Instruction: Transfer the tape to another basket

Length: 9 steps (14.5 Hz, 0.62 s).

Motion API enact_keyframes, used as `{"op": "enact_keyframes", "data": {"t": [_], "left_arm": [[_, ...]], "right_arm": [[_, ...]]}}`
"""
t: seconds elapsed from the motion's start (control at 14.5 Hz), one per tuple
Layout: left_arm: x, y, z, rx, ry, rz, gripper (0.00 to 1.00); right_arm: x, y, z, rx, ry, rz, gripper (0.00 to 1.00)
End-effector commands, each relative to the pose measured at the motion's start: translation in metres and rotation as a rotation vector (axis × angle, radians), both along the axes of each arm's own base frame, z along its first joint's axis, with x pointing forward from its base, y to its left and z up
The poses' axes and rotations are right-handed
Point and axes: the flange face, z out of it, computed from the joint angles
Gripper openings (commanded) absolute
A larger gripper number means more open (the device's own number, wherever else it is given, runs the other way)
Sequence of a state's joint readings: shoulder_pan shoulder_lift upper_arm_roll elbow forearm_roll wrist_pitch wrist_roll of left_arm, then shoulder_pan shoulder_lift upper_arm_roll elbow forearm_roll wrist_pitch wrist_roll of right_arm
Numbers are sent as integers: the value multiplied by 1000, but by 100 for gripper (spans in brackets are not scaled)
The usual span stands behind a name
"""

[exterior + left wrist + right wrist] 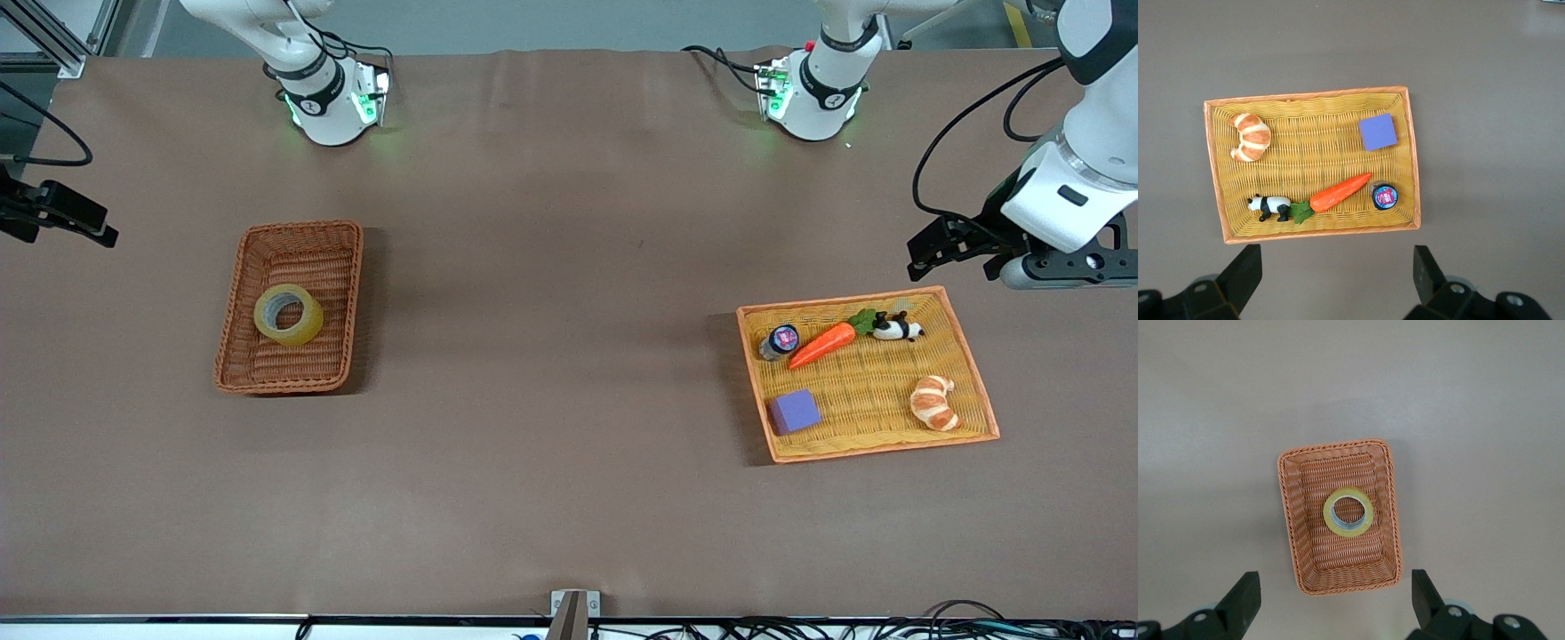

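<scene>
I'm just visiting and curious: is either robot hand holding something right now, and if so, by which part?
Nothing is held. The left hand and right hand are both open and empty; the tape lies untouched in the basket.

Open air above tape [288, 314], basket [233, 313] walls close around it, seemingly
</scene>
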<state>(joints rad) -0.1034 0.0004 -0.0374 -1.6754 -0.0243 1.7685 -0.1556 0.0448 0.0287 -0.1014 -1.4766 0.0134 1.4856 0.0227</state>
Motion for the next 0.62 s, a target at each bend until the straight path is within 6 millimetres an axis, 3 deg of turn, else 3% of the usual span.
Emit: {"op": "enact_keyframes", "data": {"t": [0.0,0.55], "left_arm": [[-2,-1,8,-6,0,11,100],[-2,0,8,-4,3,-3,100]], "right_arm": [[-4,0,3,-13,-11,-8,100],[-3,1,3,-11,-13,-4,100]]}}
